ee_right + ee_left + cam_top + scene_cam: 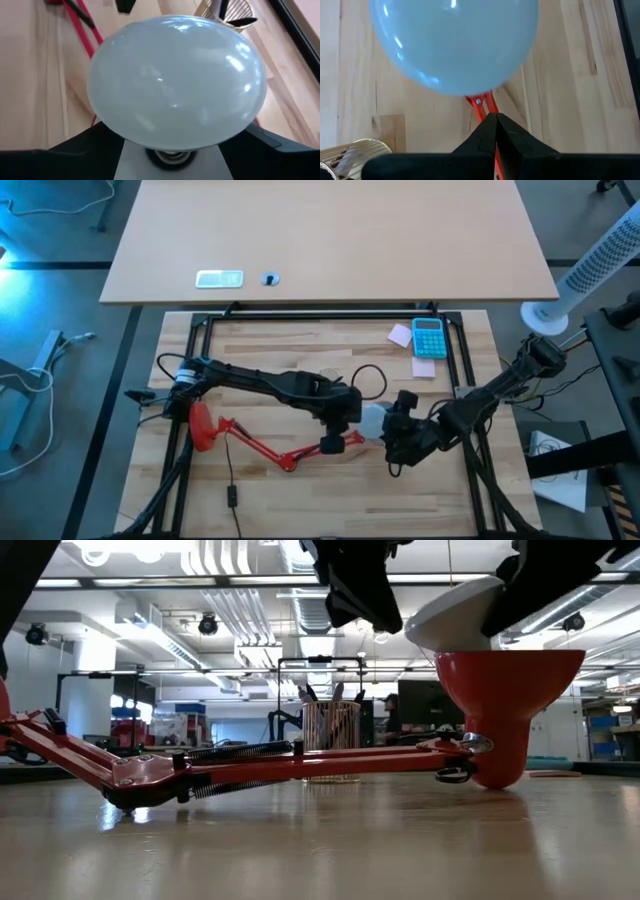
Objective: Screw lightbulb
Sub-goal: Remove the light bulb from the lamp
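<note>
Small white round-domed lightbulb (373, 420) sits tilted in red cone lamp shade (508, 710) on light wood table (300, 345). R pincer (400, 423) spread wide around bulb, grip unclear. L pincer (496, 125) fully closed, empty, just beside bulb.

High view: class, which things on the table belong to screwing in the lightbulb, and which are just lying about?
In the job:
lightbulb
red lamp
right gripper, at the bulb
left gripper, by the lamp's arm

Lying about:
calculator
pink sticky notes
mesh pen holder
</note>
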You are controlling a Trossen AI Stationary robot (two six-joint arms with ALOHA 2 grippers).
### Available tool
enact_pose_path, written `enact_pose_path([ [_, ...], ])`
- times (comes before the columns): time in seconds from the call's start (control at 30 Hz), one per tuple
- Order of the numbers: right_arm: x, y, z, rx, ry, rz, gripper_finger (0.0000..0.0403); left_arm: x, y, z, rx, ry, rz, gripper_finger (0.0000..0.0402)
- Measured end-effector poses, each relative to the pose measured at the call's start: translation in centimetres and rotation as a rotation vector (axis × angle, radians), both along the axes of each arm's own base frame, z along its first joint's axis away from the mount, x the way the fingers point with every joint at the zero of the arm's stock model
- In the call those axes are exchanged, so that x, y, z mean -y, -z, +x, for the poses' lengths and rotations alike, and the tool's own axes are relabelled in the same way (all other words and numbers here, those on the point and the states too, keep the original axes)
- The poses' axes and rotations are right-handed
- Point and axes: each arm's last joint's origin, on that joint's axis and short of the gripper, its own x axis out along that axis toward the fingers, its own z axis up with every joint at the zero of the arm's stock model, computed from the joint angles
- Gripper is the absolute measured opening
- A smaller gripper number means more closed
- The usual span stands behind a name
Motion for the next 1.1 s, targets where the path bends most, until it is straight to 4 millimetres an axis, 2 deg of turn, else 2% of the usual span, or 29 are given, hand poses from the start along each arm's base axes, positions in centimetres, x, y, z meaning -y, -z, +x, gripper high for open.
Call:
enact_pose_path([
  [0.13,0.2,-0.4,0.5,0.050,0.013,0.030,0.0280,-0.1,0.0,0.2,0.023,-0.006,0.000,0.0000],
  [0.43,0.5,0.4,1.6,0.082,0.038,0.048,0.0286,-0.8,2.3,0.1,-0.019,-0.012,0.017,0.0000],
  [0.9,0.3,0.1,2.4,0.149,0.022,0.070,0.0244,-0.7,2.4,0.3,0.005,0.021,0.026,0.0000],
  [1.1,0.4,0.1,2.5,0.156,0.023,0.073,0.0246,-0.8,2.6,0.4,0.014,0.044,0.042,0.0000],
])
